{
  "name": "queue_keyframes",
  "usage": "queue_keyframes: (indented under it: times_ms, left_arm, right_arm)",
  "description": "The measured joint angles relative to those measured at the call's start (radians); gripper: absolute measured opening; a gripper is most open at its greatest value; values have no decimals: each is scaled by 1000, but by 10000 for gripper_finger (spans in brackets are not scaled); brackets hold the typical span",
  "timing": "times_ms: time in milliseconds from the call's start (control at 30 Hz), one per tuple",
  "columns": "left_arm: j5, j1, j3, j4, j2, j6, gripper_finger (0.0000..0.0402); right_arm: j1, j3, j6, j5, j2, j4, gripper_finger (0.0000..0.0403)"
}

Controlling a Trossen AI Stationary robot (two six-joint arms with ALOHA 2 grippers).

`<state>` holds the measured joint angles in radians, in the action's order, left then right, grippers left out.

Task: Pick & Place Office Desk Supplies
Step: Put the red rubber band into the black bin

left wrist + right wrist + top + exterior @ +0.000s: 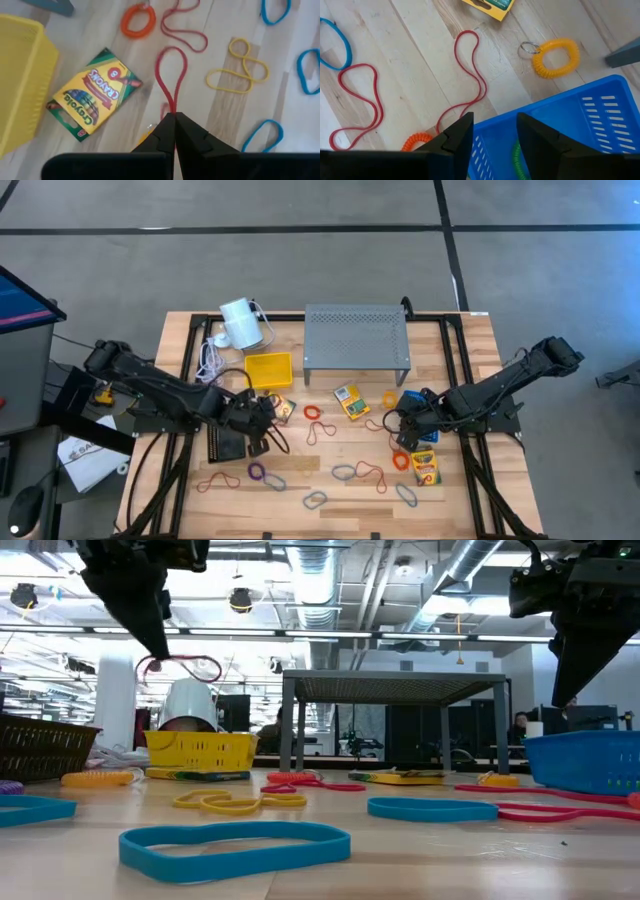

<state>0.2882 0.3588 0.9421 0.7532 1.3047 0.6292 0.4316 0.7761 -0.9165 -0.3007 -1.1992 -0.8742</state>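
The left wrist view shows the left tool (174, 131) pinching a red rubber band (171, 75); right tool (492, 134) gapes over a blue basket (600, 120).

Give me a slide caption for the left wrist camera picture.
Left gripper shut on a red rubber band, lifted above the wooden table beside a crayon box and yellow basket.

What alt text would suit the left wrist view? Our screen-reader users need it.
The left end effector, shut, pinches a red rubber-band loop that hangs above the wooden table. Below lie a crayon box beside a yellow basket, with orange, yellow and blue bands around.
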Motion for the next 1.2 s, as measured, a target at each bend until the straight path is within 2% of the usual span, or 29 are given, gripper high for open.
queue_keyframes:
  times_ms: [200, 367, 533, 767, 967, 1200]
  left_arm:
    - [21, -40, 0, 44, -77, -1, 0]
    - [43, -58, 0, 148, -164, 3, 0]
    - [86, -43, 0, 219, -294, 91, 0]
    - [77, 47, 1, 306, -432, 282, 0]
    - [-51, 121, 1, 517, -417, 476, 0]
    - [-76, 191, -20, 522, -322, 555, 0]
  right_arm:
    - [0, 0, 0, -3, 0, 0, 147]
    - [0, 0, 0, -3, 0, 0, 147]
    - [0, 0, 0, -3, 0, 0, 147]
    - [0, 0, 0, -3, 1, -5, 147]
    - [-5, 0, 0, -3, 1, -7, 147]
    - [-42, 0, 0, 0, 1, -3, 147]
